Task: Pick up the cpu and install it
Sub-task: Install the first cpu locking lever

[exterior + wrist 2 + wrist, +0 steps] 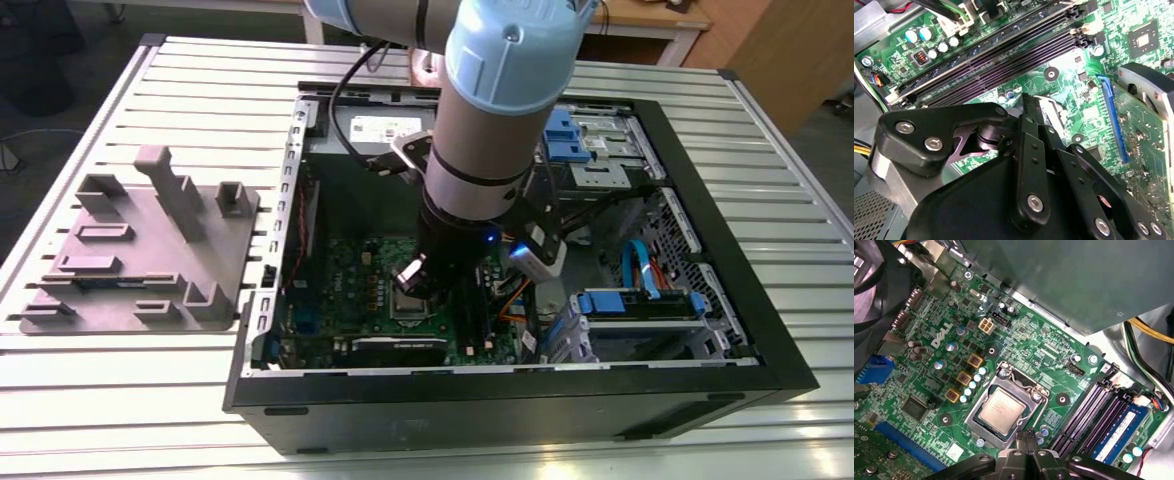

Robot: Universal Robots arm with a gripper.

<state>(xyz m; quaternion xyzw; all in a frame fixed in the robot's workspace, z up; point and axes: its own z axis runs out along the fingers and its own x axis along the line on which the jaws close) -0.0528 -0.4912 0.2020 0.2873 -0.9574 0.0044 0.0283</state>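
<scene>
The arm reached down into the open computer case [747, 300] lying on the slatted surface [200, 80], with the end effector [416, 282] low over the green motherboard [929, 385]. In both wrist views its fingertips were pressed together, with nothing seen pinched between them [1029, 436] [1029, 107].

The cpu [1002, 407] lay flat in its socket, pale metal top up, with the socket's steel frame [1019, 379] around its edges. By the look of it, it was already seated rather than carried. It sat just beside the closed tips, not directly under them: the tips hung near one corner of the socket, between the cpu and the dark memory slots [1089, 410], so the chip lay on the side away from those slots. Being square, it had no long axis; its edges ran parallel to the frame
</scene>
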